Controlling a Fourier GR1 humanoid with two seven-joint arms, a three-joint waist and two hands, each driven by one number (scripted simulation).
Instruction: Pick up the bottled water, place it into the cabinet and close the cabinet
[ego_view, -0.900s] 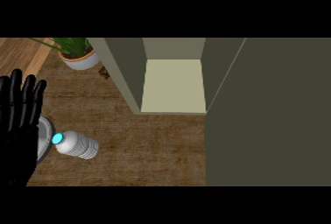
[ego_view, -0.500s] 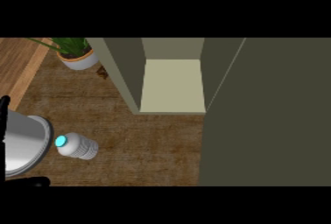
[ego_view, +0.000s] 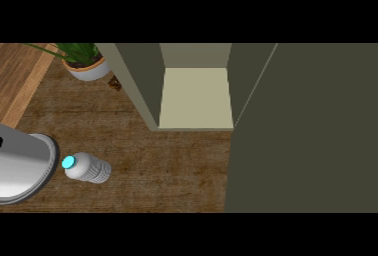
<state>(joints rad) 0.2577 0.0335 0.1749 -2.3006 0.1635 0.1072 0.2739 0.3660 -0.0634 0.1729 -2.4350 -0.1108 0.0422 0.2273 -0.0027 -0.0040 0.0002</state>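
The small clear plastic water bottle with a turquoise cap (ego_view: 86, 167) stands at lower left of the brown wooden table (ego_view: 170, 165), touching the grey forearm (ego_view: 22, 167), which could tip it; fingers hidden, I cannot tell.

Bottled water (ego_view: 87, 168): a clear ribbed bottle with a bright cyan cap, standing upright on the wooden desk near its left edge, seen from steeply above. Cabinet (ego_view: 193, 85): olive-green, standing at the far middle of the desk, its door (ego_view: 306, 130) swung open toward the near right and the pale interior shelf (ego_view: 195, 97) exposed; bottle and cabinet lie well apart.
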